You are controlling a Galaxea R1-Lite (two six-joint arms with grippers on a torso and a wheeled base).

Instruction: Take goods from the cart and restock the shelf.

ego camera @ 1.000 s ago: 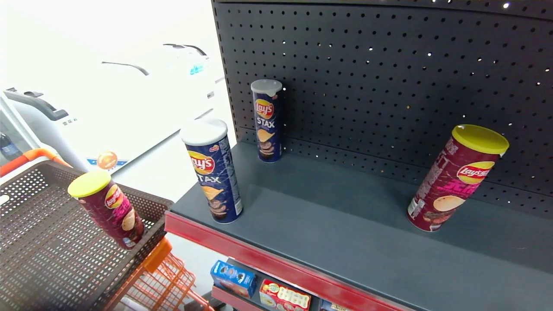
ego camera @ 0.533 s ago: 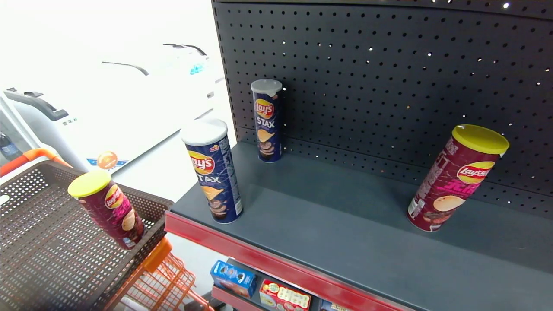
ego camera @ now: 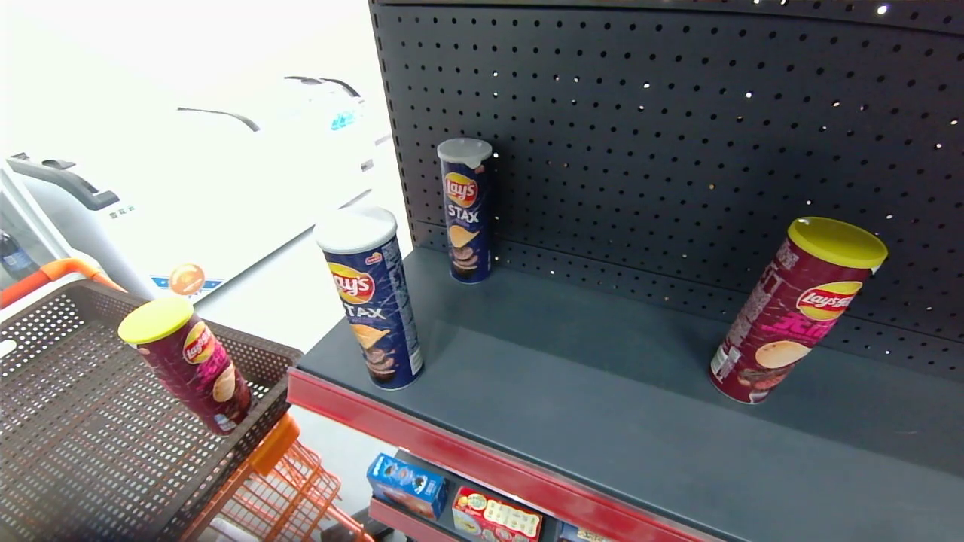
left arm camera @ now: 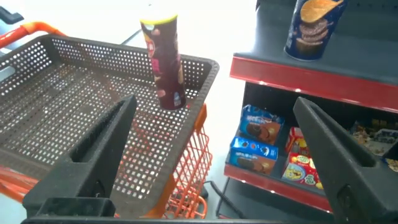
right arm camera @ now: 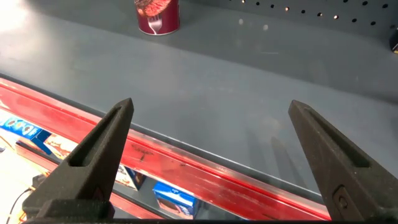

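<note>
The maroon can (ego camera: 184,365) with the yellow lid stands upright in the cart basket (ego camera: 68,459), at the corner nearest the shelf (ego camera: 602,406), just beside the perforated wall; whether it touches the wall I cannot tell. It is the 1 item in the basket.

It looks like a light cardboard tube: stiff enough to grip, but likely to dent under a hard squeeze, and its glossy skin may slip. Tall and narrow, it should tip easily if nudged near the lid. The best hold is probably across the middle of the body, below the lid, with the fingers square to it.

The left claw (left arm camera: 214,104) is spread wide and holds nothing. It hangs over the basket's open side, and the maroon can (left arm camera: 165,62) stands ahead of it, well apart, closer to the line of 1 finger than to the other.

The right claw (right arm camera: 211,107) is also spread wide and empty, above the shelf's red front edge. On the shelf stand 2 blue cans (ego camera: 369,301) near its left end and a second maroon can (ego camera: 798,309) toward the back.
</note>
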